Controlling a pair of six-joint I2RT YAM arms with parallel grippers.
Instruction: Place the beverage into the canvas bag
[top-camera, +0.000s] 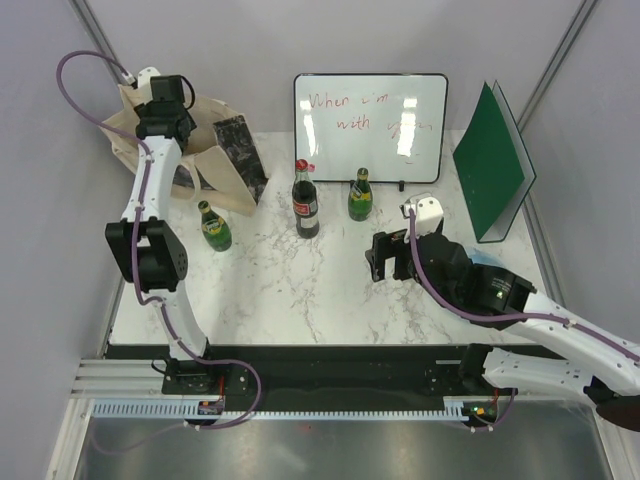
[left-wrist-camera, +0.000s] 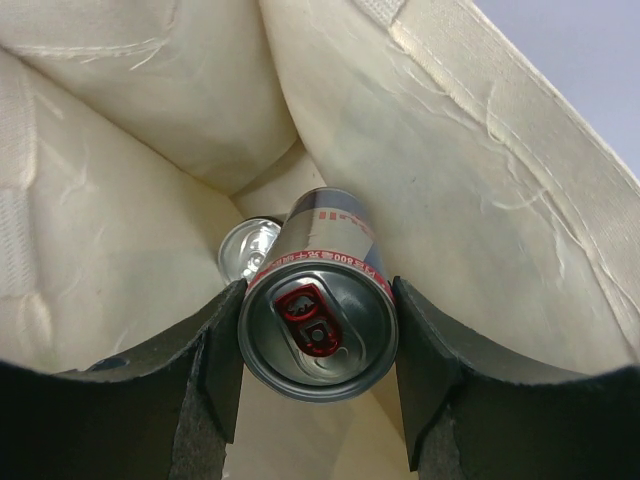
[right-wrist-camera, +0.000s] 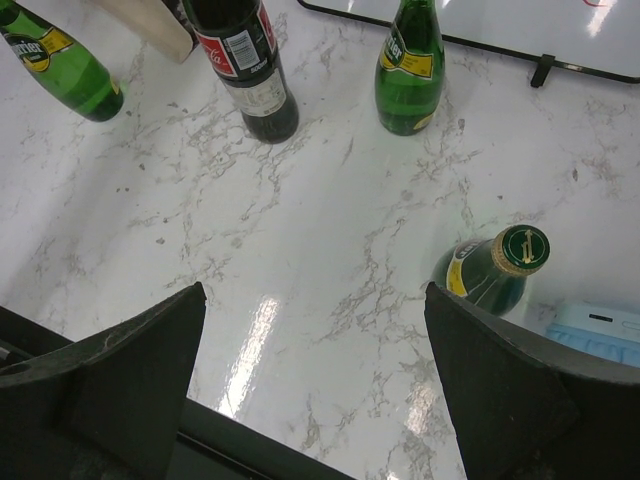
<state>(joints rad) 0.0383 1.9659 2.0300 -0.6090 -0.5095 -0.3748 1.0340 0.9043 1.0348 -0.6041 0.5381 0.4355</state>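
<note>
Left hand (left-wrist-camera: 318, 285), sunk inside the canvas bag (left-wrist-camera: 480, 180), grips a silver can (left-wrist-camera: 318, 340) end-on, a second can (left-wrist-camera: 246, 250) lower down. Right hand (right-wrist-camera: 312, 295) gapes wide above the marble surface (right-wrist-camera: 300, 200), beside a green bottle (right-wrist-camera: 490, 275)

The left arm (top-camera: 150, 190) reaches into the canvas bag (top-camera: 205, 115) at upper left; mid-frame, a cola bottle (top-camera: 305, 205) stands on the marble table (top-camera: 290, 290), one green bottle (top-camera: 213, 228) to its left, another green bottle (top-camera: 360, 197) to its right.
</note>
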